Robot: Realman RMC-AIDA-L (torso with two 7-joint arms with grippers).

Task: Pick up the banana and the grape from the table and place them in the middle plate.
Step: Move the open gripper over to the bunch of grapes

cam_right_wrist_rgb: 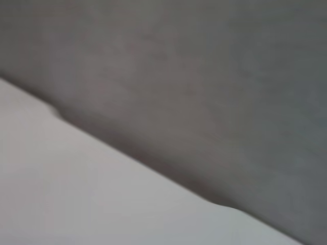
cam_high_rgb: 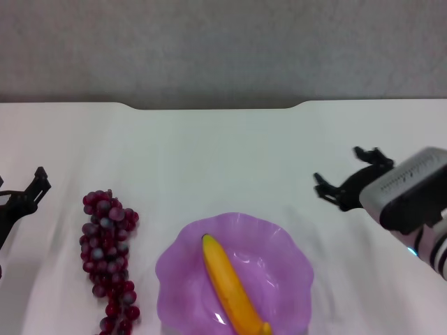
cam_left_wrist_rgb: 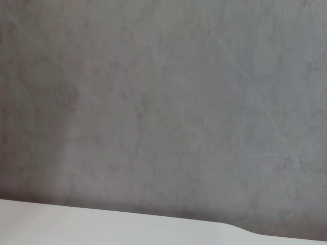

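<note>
The banana (cam_high_rgb: 232, 287) lies inside the purple middle plate (cam_high_rgb: 286, 262) at the front centre of the table (cam_high_rgb: 223, 153), its dark tip toward the far edge. The grape bunch (cam_high_rgb: 108, 258) lies on the table just left of the plate, running front to back. My right gripper (cam_high_rgb: 341, 171) is open and empty, hovering to the right of and behind the plate. My left gripper (cam_high_rgb: 19, 180) is at the far left edge, left of the grapes, open and empty, partly cut off by the frame. Both wrist views show only the table (cam_left_wrist_rgb: 102, 229) (cam_right_wrist_rgb: 76, 194) and the grey wall.
The table's notched dark far edge (cam_high_rgb: 216, 106) runs along a grey wall (cam_high_rgb: 223, 49). Nothing else stands on the tabletop.
</note>
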